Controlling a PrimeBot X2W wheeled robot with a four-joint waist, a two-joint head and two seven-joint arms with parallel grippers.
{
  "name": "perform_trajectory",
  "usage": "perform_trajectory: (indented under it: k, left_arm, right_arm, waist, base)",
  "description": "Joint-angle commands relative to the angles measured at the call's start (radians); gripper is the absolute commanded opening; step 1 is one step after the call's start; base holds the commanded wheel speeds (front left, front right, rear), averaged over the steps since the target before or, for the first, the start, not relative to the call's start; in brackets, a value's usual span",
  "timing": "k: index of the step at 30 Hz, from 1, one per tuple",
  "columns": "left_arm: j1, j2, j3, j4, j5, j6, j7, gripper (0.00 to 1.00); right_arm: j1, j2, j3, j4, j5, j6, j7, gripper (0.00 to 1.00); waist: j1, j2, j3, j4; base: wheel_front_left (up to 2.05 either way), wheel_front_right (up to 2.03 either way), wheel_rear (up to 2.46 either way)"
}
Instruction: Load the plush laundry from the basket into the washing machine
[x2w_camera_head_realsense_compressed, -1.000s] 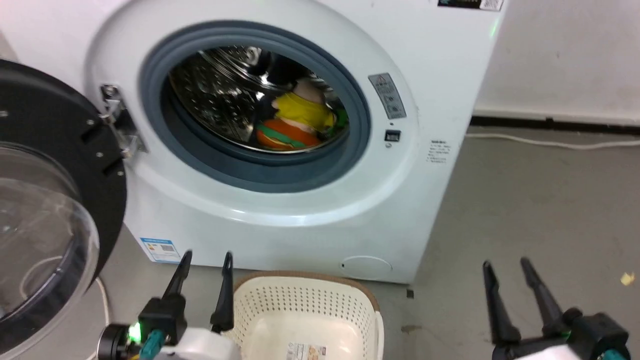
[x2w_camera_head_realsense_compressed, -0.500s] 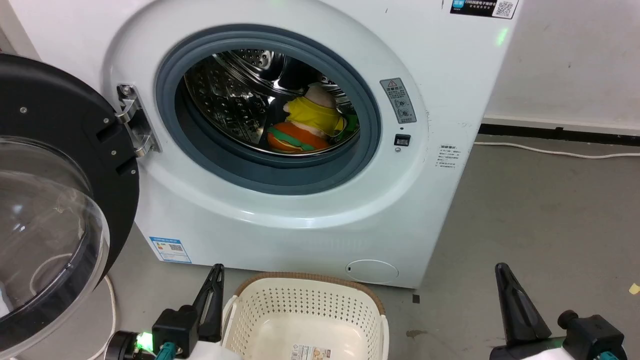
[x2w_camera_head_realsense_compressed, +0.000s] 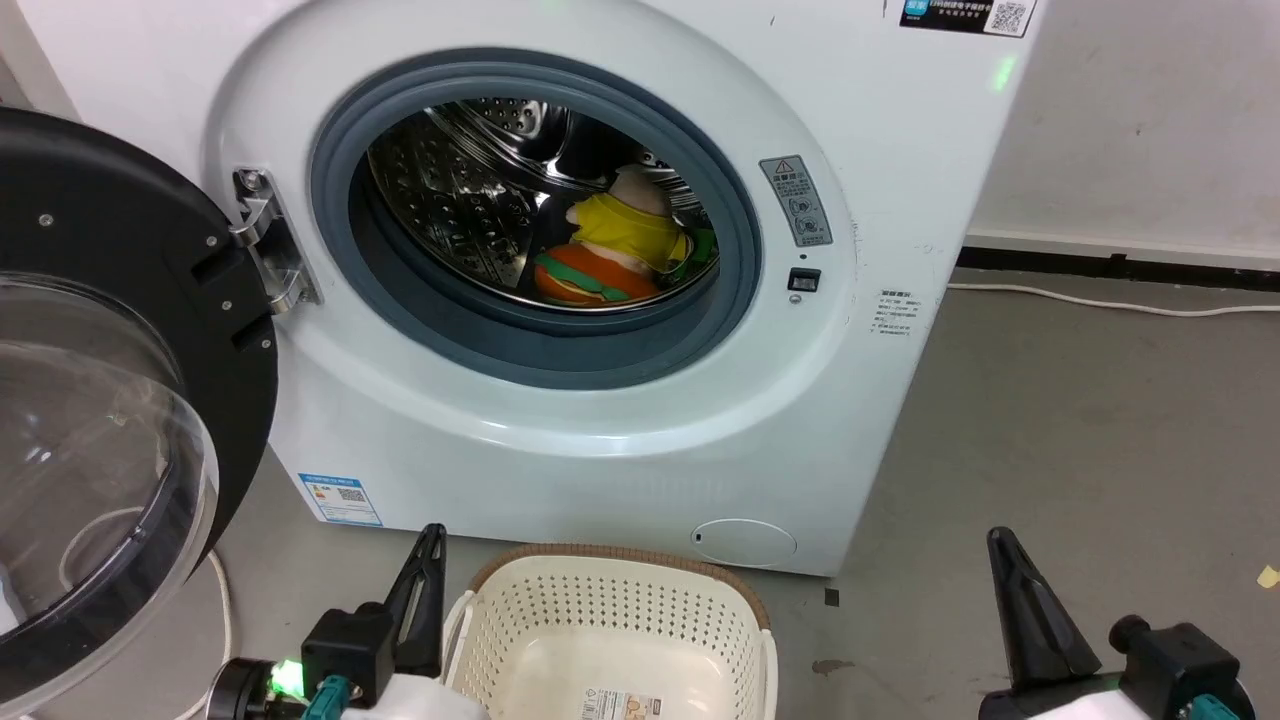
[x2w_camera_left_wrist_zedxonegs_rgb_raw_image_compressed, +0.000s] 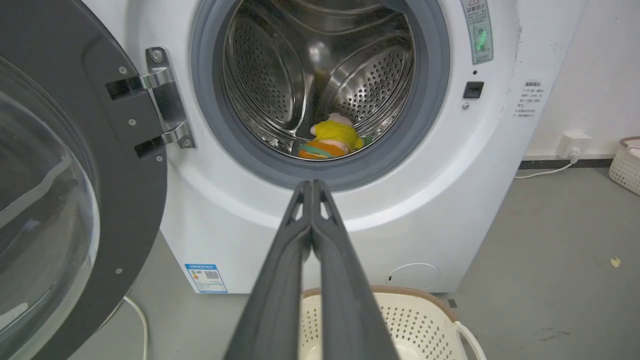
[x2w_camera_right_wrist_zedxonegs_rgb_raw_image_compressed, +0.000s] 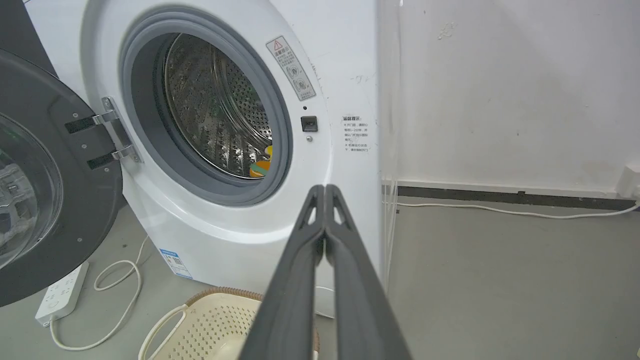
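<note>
Grey floor (x2w_camera_head_realsense_compressed: 1080, 420), white wall (x2w_camera_head_realsense_compressed: 1140, 120) far right, cable (x2w_camera_head_realsense_compressed: 1100, 301) along its foot. Plush laundry (x2w_camera_head_realsense_compressed: 610, 255) inside washing machine (x2w_camera_head_realsense_compressed: 900, 200) drum. Basket (x2w_camera_head_realsense_compressed: 620, 552) near, before it. Left gripper (x2w_camera_left_wrist_zedxonegs_rgb_raw_image_compressed: 312, 184), right gripper (x2w_camera_right_wrist_zedxonegs_rgb_raw_image_compressed: 325, 187): fingers together.

Grey concrete floor (x2w_camera_head_realsense_compressed: 1050, 420), right half of the head view, meeting a white wall (x2w_camera_head_realsense_compressed: 1130, 120) at a black baseboard (x2w_camera_head_realsense_compressed: 1120, 268). A white cable (x2w_camera_head_realsense_compressed: 1100, 300) lies on the floor just below the baseboard. Lower right: a small yellow scrap (x2w_camera_head_realsense_compressed: 1268, 576). Lower centre: a dark stain (x2w_camera_head_realsense_compressed: 828, 665). Right wrist view, lower left: a white power strip (x2w_camera_right_wrist_zedxonegs_rgb_raw_image_compressed: 61, 292) with its looped cord (x2w_camera_right_wrist_zedxonegs_rgb_raw_image_compressed: 120, 320). Left wrist view, right edge: a wall socket (x2w_camera_left_wrist_zedxonegs_rgb_raw_image_compressed: 574, 144) and a pale perforated bin (x2w_camera_left_wrist_zedxonegs_rgb_raw_image_compressed: 625, 165).
</note>
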Motion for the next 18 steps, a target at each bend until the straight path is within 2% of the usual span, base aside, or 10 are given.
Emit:
perform_trajectory:
  k: [1,18]
  left_arm:
    - [0.0,-0.003,0.009,-0.009,0.012,-0.003,0.005,0.0]
    - [0.001,-0.022,0.041,-0.026,0.035,-0.018,0.038,0.0]
  right_arm:
    - [-0.011,0.0,-0.002,-0.003,-0.01,0.0,0.005,0.0]
    - [-0.024,0.0,-0.007,-0.006,-0.035,0.0,0.038,0.0]
  waist:
    - [0.0,0.0,0.0,0.0]
    - [0.0,0.0,0.001,-0.006]
  base:
    - [0.0,0.0,0.0]
    - [0.0,0.0,0.0]
